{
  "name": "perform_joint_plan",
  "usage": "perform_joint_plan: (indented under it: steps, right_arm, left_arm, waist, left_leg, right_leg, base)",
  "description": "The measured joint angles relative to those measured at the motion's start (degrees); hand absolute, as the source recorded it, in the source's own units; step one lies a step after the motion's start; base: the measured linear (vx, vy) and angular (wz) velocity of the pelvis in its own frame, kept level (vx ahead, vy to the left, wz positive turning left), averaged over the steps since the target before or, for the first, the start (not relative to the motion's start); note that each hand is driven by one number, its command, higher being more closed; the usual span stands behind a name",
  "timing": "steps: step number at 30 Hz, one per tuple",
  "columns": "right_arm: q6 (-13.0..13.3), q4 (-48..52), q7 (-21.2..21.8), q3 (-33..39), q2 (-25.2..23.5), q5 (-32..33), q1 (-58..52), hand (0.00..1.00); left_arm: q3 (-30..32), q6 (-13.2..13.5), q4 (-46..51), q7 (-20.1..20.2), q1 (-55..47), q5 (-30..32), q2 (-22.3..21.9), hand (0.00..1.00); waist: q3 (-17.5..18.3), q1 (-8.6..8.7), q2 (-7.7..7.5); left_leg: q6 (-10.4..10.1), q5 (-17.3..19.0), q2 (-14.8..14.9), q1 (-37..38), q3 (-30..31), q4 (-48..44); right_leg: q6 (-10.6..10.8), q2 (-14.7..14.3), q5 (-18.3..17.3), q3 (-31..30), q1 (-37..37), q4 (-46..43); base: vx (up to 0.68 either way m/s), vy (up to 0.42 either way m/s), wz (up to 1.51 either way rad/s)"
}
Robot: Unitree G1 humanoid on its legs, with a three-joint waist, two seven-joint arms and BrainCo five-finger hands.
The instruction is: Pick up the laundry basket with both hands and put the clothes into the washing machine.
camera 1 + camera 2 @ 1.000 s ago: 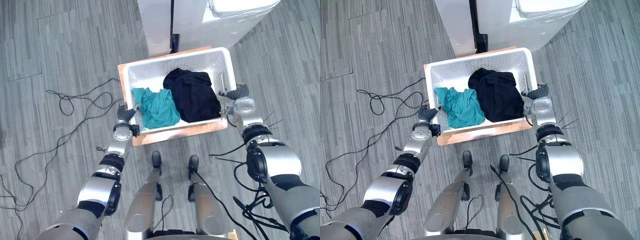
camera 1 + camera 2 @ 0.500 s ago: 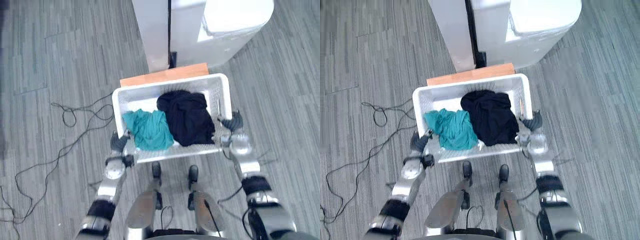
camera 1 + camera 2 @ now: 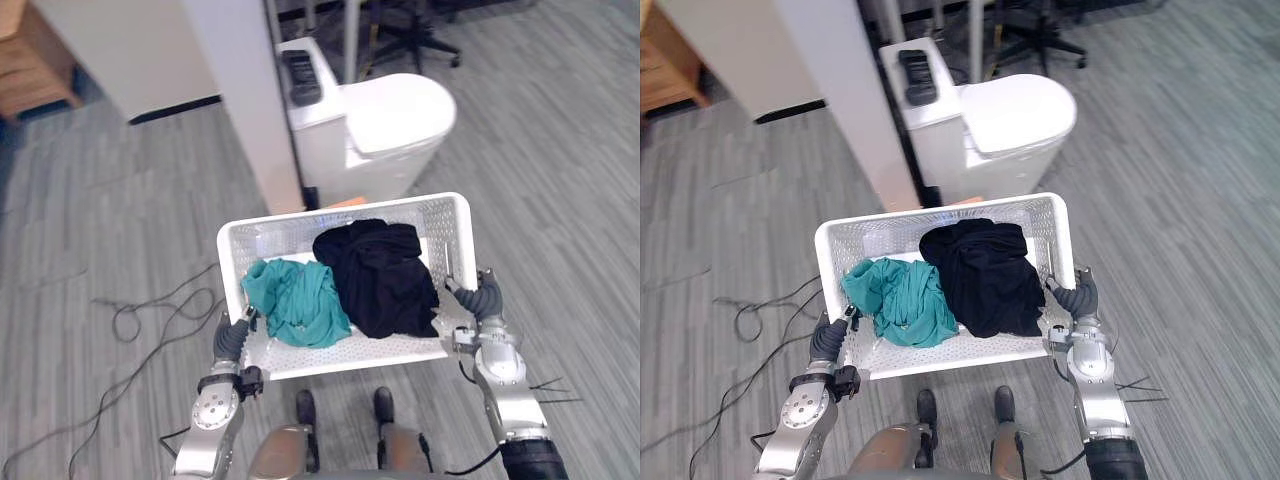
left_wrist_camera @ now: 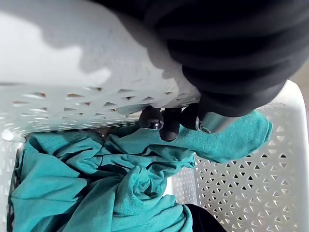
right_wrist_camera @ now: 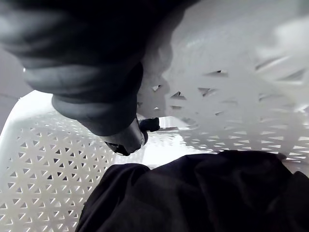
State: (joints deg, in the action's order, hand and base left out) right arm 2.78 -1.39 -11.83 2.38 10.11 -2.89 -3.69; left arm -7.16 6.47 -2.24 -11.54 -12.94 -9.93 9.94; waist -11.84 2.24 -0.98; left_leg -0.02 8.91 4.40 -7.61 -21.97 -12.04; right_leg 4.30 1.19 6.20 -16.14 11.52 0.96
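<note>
Basket (image 3: 340,214) between left hand (image 3: 231,341) and right hand (image 3: 487,300)

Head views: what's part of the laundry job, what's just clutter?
Job: basket, teal cloth, black cloth, washer, left hand, right hand.
Clutter: chair, wooden cabinet, white pillar.

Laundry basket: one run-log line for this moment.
laundry basket: held at both ends | left hand: curled on rim | right hand: curled on rim | inside: teal garment, black garment | washing machine: beyond basket
</note>
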Motion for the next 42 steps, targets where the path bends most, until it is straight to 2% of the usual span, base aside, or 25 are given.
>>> perform_joint_plan:
  steps: [1,2,5,6,7,9,11,12,15,18,20,21,22,25,26,28,30,31,34,36,37,39,40,41,42]
  right_arm:
    - [0.0,0.0,0.0,0.2,-0.8,0.0,-0.8,1.00]
    - [0.0,-0.1,0.0,0.2,-1.3,0.1,-1.1,1.00]
    - [0.0,-1.9,0.9,0.6,-2.7,0.0,-1.4,1.00]
    - [0.0,-2.3,0.9,0.6,-2.8,0.0,-1.5,1.00]
    - [0.1,-2.5,1.0,0.6,-2.8,0.0,-1.9,1.00]
    - [0.2,-2.5,1.2,0.6,-2.0,0.1,-1.8,1.00]
    - [0.2,-2.5,1.9,0.6,-1.4,0.1,-1.9,1.00]
    - [0.2,-2.5,1.9,0.7,-0.6,0.1,-2.4,1.00]
    - [0.1,-2.4,1.9,0.7,1.3,0.1,-3.4,1.00]
    - [0.1,-2.4,2.1,0.1,1.7,0.1,-3.8,1.00]
    - [0.1,-1.6,2.2,-1.0,2.2,0.0,-4.5,1.00]
    - [0.1,-1.6,2.2,-1.8,1.9,0.0,-4.8,1.00]
    - [0.0,-2.0,2.1,-1.8,1.4,0.0,-5.3,1.00]
    - [-0.9,-2.3,2.1,-2.8,1.1,-0.1,-5.5,1.00]
    - [-0.9,-2.4,2.2,-3.2,0.4,-0.2,-6.4,1.00]
    - [-0.9,-2.9,2.2,-3.0,-0.2,-1.1,-6.7,1.00]
    - [-0.9,-4.1,2.2,-2.9,-0.6,-1.2,-6.8,1.00]
    - [-0.9,-4.5,2.2,-2.9,-1.1,-1.2,-6.9,1.00]
    - [-0.3,-4.5,2.6,-2.9,-0.7,-1.2,-5.8,1.00]
    - [-0.3,-4.8,2.7,-2.7,0.4,-1.0,-4.6,1.00]
    - [-0.3,-4.8,2.7,-2.7,1.0,-1.0,-5.0,1.00]
    - [-0.3,-4.8,3.0,-2.7,1.5,-1.0,-6.0,1.00]
    - [-0.5,-5.2,3.0,-2.4,2.2,-1.1,-6.6,1.00]
    - [-0.5,-6.0,3.0,-2.3,2.6,-1.1,-6.7,1.00]
    - [-1.1,-7.9,3.0,-1.8,2.7,-1.2,-5.2,1.00]
  left_arm:
    - [0.3,-0.1,0.0,0.2,0.0,0.7,0.1,1.00]
    - [0.7,-0.7,0.0,0.4,0.2,1.1,0.0,1.00]
    - [1.7,-1.9,0.0,1.1,-0.6,1.1,0.1,1.00]
    - [1.7,-1.9,0.1,1.4,-1.0,1.2,0.1,1.00]
    - [1.7,-1.9,0.2,1.5,-1.5,1.4,-0.7,1.00]
    - [1.8,-2.0,0.8,1.6,-1.9,1.7,-1.4,1.00]
    - [1.7,-2.2,0.8,1.6,-2.4,1.7,-2.0,1.00]
    - [1.5,-2.3,0.6,1.7,-3.1,1.7,-2.8,1.00]
    - [1.1,-2.3,0.3,1.6,-4.5,1.7,-4.7,1.00]
    - [1.1,-2.3,-0.1,1.7,-5.3,1.7,-5.3,1.00]
    - [1.9,-2.2,-0.5,2.0,-6.3,1.7,-5.7,1.00]
    - [2.9,-2.0,0.0,2.4,-7.3,1.7,-5.7,1.00]
    - [2.9,-2.2,-0.8,2.9,-6.9,1.7,-5.2,1.00]
    - [3.2,-2.9,-0.5,3.1,-8.2,2.4,-5.3,1.00]
    - [3.6,-2.9,-0.4,2.9,-9.1,2.9,-5.1,1.00]
    - [3.5,-3.4,-0.5,2.9,-9.2,3.3,-4.9,1.00]
    - [3.2,-3.7,-0.5,2.8,-9.5,3.5,-3.8,1.00]
    - [3.1,-3.7,-0.3,2.7,-9.5,3.8,-3.5,1.00]
    - [2.6,-3.5,0.8,2.7,-7.7,3.9,-1.5,1.00]
    - [2.0,-3.6,0.3,2.7,-5.2,4.0,-1.4,1.00]
    - [1.2,-3.6,-0.4,2.7,-3.8,4.2,-0.6,1.00]
    - [0.5,-3.8,-0.8,2.7,-3.4,5.2,-0.2,1.00]
    - [-0.2,-3.8,-1.9,2.6,-3.2,5.6,-0.7,1.00]
    - [-0.5,-4.0,-2.6,2.6,-2.9,5.6,-1.3,1.00]
    - [-0.7,-4.5,-3.6,2.6,-1.7,6.1,-1.9,1.00]
  waist:
    - [0.2,0.73,-0.42]
    - [0.2,0.65,-0.30]
    - [0.4,0.17,-0.52]
    - [0.4,0.12,-0.59]
    - [0.7,0.09,-0.26]
    - [0.8,-0.09,0.66]
    - [0.8,-0.43,1.20]
    - [0.4,-0.22,1.86]
    - [0.1,-1.67,2.31]
    - [-0.2,-3.56,2.87]
    - [-0.2,-5.58,4.38]
    - [-0.4,-7.13,4.39]
    - [-0.7,-7.10,3.84]
    - [0.0,-7.90,2.80]
    - [0.8,-7.97,1.26]
    - [0.9,-7.48,1.02]
    - [0.8,-6.42,0.99]
    - [0.9,-5.97,1.74]
    - [1.0,-4.16,2.80]
    - [0.0,-2.65,4.39]
    - [-0.1,-1.89,3.94]
    - [0.4,-0.55,2.44]
    - [0.5,0.11,3.11]
    - [1.0,0.06,4.45]
    - [0.9,-0.34,6.82]
  left_leg:
    - [0.5,1.5,2.0,-0.1,-4.5,-2.0]
    - [1.2,2.4,4.2,0.0,-9.5,-3.4]
    - [0.5,3.4,8.2,4.3,-19.8,-4.3]
    - [-0.7,4.3,8.4,5.9,-21.3,-4.8]
    - [-3.2,6.8,9.1,8.0,-23.5,-6.9]
    - [-3.5,8.7,12.5,8.5,-23.5,-12.0]
    - [-0.2,9.5,18.5,5.7,-19.0,-24.9]
    - [3.8,8.0,20.6,2.1,-10.9,-33.5]
    - [-0.9,11.3,9.9,-4.4,9.8,-36.1]
    - [-1.1,11.8,2.9,-9.8,16.1,-24.5]
    - [-2.0,7.4,3.0,-10.3,16.4,-14.9]
    - [-1.6,7.0,3.2,-10.1,15.4,-17.1]
    - [-1.1,9.1,1.9,-10.5,15.3,-20.1]
    - [2.0,10.4,0.6,-11.0,13.7,-20.4]
    - [3.6,11.3,-1.5,-9.0,12.6,-19.5]
    - [5.8,12.7,-4.0,-5.5,12.6,-18.7]
    - [6.9,13.4,-6.6,1.8,13.7,-14.7]
    - [7.2,13.5,-6.7,6.6,14.2,-11.3]
    - [7.1,13.6,-5.7,13.5,17.1,-3.3]
    - [5.4,14.4,-3.3,17.1,18.3,0.1]
    - [4.8,14.5,-3.0,19.3,18.8,0.8]
    - [2.3,15.7,-3.6,23.7,20.8,1.7]
    - [1.3,16.3,-3.1,27.4,22.4,1.4]
    - [0.3,15.7,-1.5,27.8,22.6,0.1]
    - [-5.2,12.4,0.9,26.8,23.6,-4.3]
  right_leg:
    - [-3.1,-0.5,2.2,3.7,0.5,2.7]
    - [-8.2,0.2,0.0,13.5,1.2,2.9]
    - [-12.8,6.3,-5.7,44.5,4.2,-8.8]
    - [-13.3,7.3,-5.9,47.9,3.2,-10.2]
    - [-7.6,6.8,-4.0,47.3,2.1,-10.7]
    - [-7.2,3.4,-5.1,41.2,3.5,-10.8]
    - [-7.6,-0.5,-6.1,37.2,3.6,-11.0]
    - [-8.2,-3.1,-6.5,34.7,2.5,-11.0]
    - [-9.3,-5.1,-7.2,27.7,0.7,-10.3]
    - [-9.4,-5.0,-7.1,23.1,-3.1,-4.5]
    - [-8.2,-6.5,-7.6,22.1,-4.2,-4.7]
    - [-9.6,-5.7,-11.6,22.1,-1.9,-18.1]
    - [-6.1,-4.5,-16.8,21.2,-4.7,-15.8]
    - [-4.3,-2.5,-19.8,19.9,-4.1,-18.1]
    - [-1.4,-0.5,-22.6,19.1,-2.3,-24.2]
    - [2.5,2.4,-23.1,17.6,2.7,-41.2]
    - [1.8,5.8,-20.9,18.6,7.3,-57.3]
    - [-1.1,6.9,-22.0,20.8,9.1,-61.1]
    - [-2.5,6.8,-22.6,26.8,16.1,-50.8]
    - [-1.9,3.8,-17.8,27.6,19.4,-35.0]
    - [-0.8,2.5,-10.4,27.4,19.7,-19.4]
    - [-1.8,2.6,-3.3,26.6,19.5,-5.5]
    - [-4.8,2.2,6.0,25.9,18.7,-5.4]
    - [-5.7,1.5,9.4,26.4,18.9,-7.8]
    - [-6.8,-0.6,7.3,27.3,19.8,-13.4]
  base:
    - [-0.05,-0.026,-1.90]
    - [-0.05,-0.031,-2.03]
    - [-0.01,-0.042,-2.06]
    - [0.07,-0.101,-2.09]
    - [0.07,-0.090,-1.42]
    - [0.10,-0.142,-1.74]
    - [0.10,-0.137,-1.64]
    - [0.13,-0.105,-1.44]
    - [0.15,0.029,-1.47]
    - [0.17,0.141,-1.21]
    - [0.25,0.104,-1.31]
    - [0.37,0.036,-0.89]
    - [0.40,0.128,-0.49]
    - [0.31,0.172,-0.05]
    - [0.42,0.192,-0.01]
    - [0.45,0.209,0.31]
    - [0.50,0.172,0.40]
    - [0.54,0.107,0.22]
    - [0.51,0.047,0.25]
    - [0.66,-0.057,0.45]
    - [0.63,-0.074,0.41]
    - [0.84,-0.167,0.46]
    - [1.02,-0.212,0.33]
    - [0.72,-0.141,-0.03]
    - [0.83,-0.172,-0.21]
